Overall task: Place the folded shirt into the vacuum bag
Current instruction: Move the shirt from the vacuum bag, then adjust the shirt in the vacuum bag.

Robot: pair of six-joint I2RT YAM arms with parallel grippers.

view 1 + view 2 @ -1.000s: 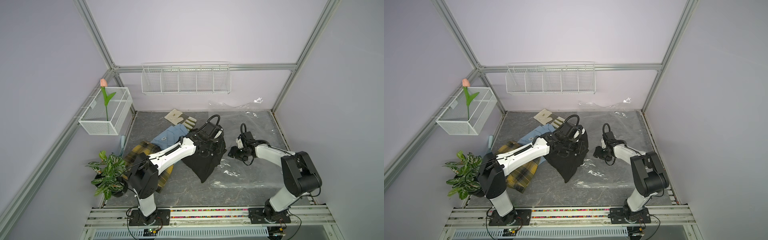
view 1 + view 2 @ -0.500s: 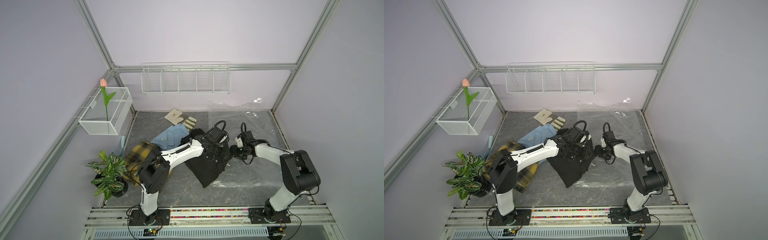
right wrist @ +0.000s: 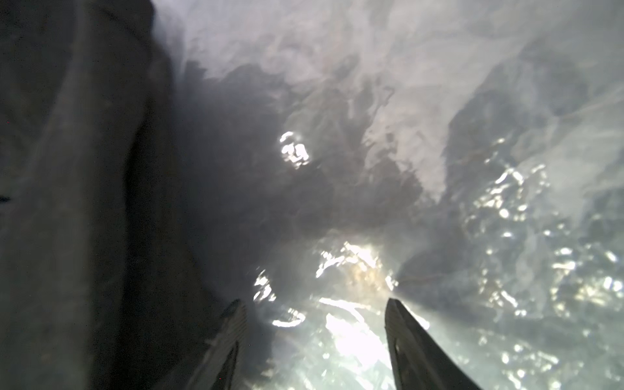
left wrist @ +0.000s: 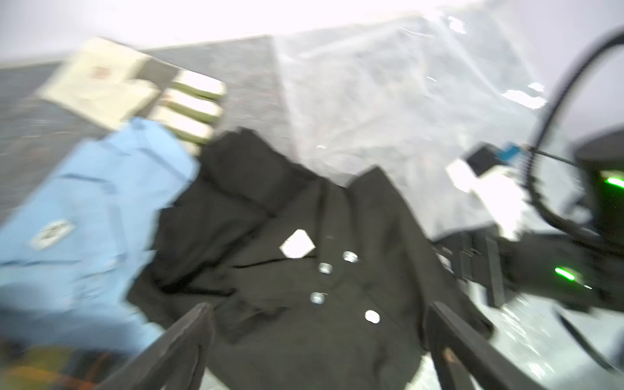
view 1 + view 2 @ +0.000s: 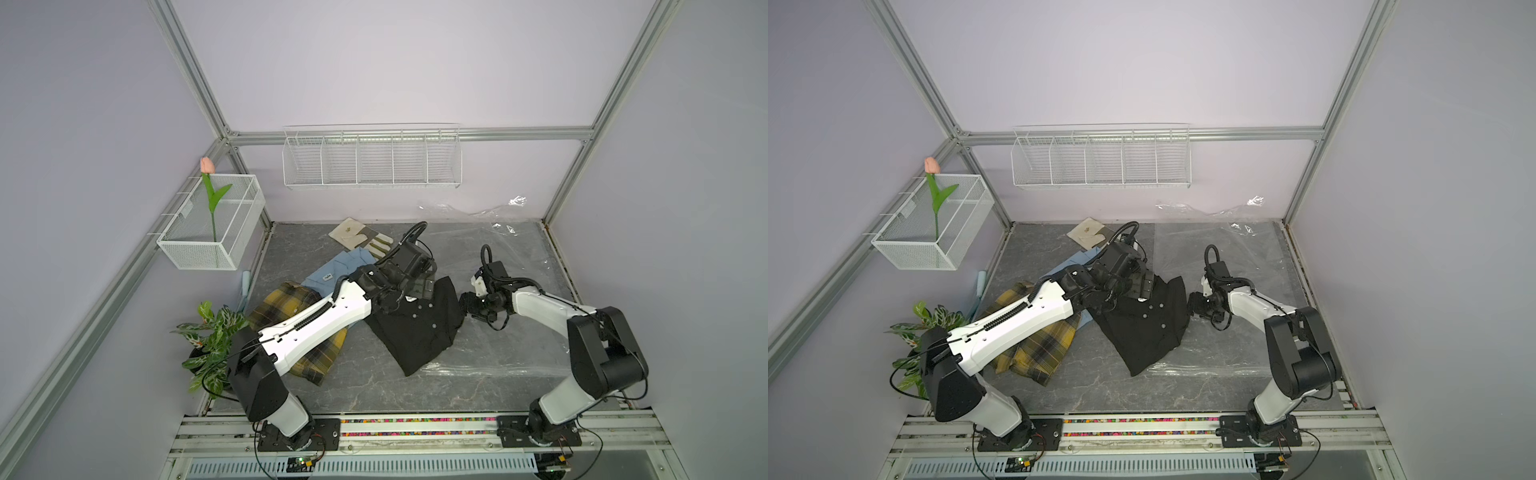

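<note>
**Black shirt at the edge of the bag, both grippers released**

The black shirt [image 5: 417, 328] lies crumpled on the grey table [image 5: 374, 388], between the two grippers. Its right part and its near tip lie over the left edge of the clear bag [image 5: 519, 266], which is spread on the right half of the table. Whether any part of the shirt is inside the bag, I cannot tell.

The left gripper [image 5: 424, 286] hovers well above the far end of the shirt. In the left wrist view its fingers [image 4: 189, 337] stand wide apart with nothing between them. Below them the shirt shows white buttons [image 4: 325, 268] and a small white tag [image 4: 297, 243].

The right gripper [image 5: 466, 305] is low, at the right edge of the shirt. In the right wrist view its jaws are apart too, and crinkled film shines just ahead of them. Whether they touch the film is not clear.

Left of the black shirt lie a blue shirt [image 5: 332, 274] and a plaid shirt [image 5: 291, 307], partly under the left arm [image 5: 316, 324]. A glove [image 5: 359, 236] lies behind them.
</note>
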